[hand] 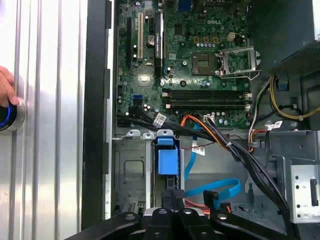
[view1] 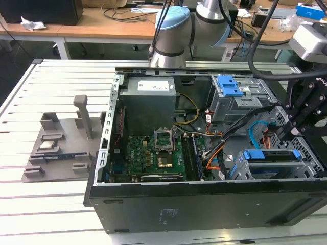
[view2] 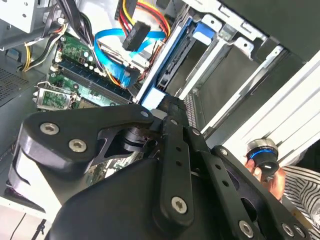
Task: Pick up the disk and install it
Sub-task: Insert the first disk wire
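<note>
gripper (view1: 282, 133) hangs over the grey drive cage (view1: 311, 158) at one end of an open computer case (view1: 153, 209); it is shut. the disk (hand: 167, 161), blue carrier frame uppermost, stands on edge in the cage slot right under the gripper, likely because the slot takes it only that way and a push must come straight from above. just beyond the gripper loops a blue cable (hand: 215, 189), then the green motherboard (hand: 200, 65). the case rests on a slatted table (view1: 61, 76).

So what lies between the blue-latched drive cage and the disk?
Between drive cage and disk, the exterior view shows a looped blue cable and black leads.
</note>
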{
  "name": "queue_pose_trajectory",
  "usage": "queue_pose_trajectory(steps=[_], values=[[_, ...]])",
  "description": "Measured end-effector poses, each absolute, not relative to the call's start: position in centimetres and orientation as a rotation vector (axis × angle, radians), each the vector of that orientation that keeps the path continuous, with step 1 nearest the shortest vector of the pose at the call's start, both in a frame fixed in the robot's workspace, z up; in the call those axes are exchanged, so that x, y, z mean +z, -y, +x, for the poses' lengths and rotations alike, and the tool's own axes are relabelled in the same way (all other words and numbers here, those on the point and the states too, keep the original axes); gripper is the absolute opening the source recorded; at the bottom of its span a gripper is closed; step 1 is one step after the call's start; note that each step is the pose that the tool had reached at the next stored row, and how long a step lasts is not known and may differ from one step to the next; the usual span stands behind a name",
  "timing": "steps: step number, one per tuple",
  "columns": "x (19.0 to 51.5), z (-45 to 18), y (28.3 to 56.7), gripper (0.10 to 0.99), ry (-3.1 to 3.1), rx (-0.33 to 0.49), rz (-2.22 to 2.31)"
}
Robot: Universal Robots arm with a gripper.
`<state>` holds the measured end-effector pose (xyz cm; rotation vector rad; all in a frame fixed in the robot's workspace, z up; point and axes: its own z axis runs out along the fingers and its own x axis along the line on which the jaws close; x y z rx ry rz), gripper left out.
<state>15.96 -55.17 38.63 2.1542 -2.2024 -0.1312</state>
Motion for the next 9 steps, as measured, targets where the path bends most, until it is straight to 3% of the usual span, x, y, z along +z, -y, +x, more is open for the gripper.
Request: queue_pose_trajectory(steps=[9], values=[[38.4,18.2,53.5,0.106,2.202,-0.131,2.154]])
